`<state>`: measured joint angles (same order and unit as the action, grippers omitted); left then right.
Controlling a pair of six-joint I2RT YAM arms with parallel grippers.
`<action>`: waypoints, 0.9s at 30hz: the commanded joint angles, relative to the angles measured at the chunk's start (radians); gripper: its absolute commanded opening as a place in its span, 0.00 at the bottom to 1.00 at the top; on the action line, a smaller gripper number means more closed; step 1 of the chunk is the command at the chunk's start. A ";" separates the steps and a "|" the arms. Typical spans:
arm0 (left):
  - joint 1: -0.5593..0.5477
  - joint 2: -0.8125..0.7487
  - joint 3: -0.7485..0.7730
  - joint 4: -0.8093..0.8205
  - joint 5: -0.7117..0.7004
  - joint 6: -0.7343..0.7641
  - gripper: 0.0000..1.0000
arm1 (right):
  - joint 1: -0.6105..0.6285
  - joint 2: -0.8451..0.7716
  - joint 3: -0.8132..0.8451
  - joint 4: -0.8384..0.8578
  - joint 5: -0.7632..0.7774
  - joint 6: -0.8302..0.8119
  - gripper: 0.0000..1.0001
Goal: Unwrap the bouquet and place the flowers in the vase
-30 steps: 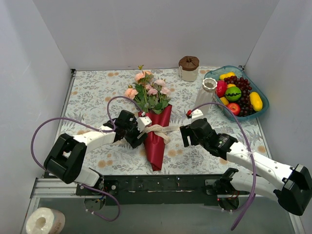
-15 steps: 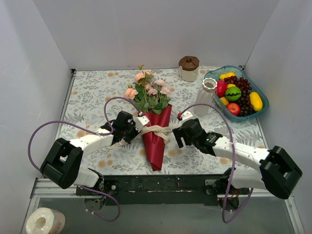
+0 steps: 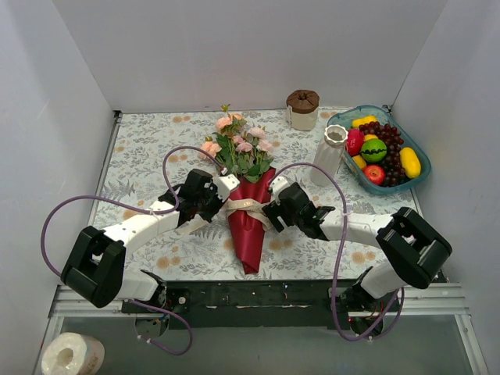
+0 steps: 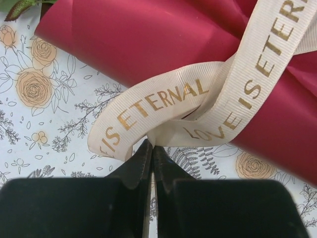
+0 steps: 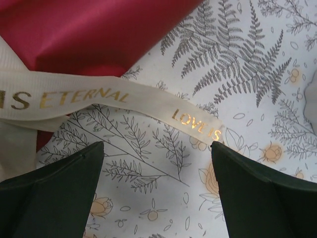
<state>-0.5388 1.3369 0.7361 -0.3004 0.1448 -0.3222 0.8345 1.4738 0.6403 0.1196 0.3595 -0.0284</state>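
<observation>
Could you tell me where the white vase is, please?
The tall white ribbed vase stands back right in the top view, beside the teal fruit basket.

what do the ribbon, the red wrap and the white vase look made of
The ribbon: woven fabric, likely grosgrain; fine cross ribs show, with shiny gold printed letters.
The wrap: smooth dark red sheet with a soft sheen, probably paper, possibly plastic film.
The vase: hard, white, ribbed, matte; ceramic or plastic, can't tell.
</observation>
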 commanded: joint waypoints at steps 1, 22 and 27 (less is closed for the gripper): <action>-0.004 -0.038 0.035 -0.020 0.001 -0.023 0.00 | -0.028 0.034 0.027 0.159 -0.118 -0.076 0.96; -0.004 -0.019 0.071 -0.085 -0.004 0.003 0.00 | -0.071 0.168 0.053 0.242 -0.324 -0.045 0.01; -0.001 -0.039 0.107 -0.085 -0.036 0.005 0.00 | -0.071 0.065 0.003 0.221 -0.289 0.008 0.01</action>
<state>-0.5388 1.3369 0.7883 -0.3862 0.1398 -0.3290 0.7658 1.6337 0.6846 0.3408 0.0566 -0.0711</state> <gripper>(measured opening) 0.010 0.022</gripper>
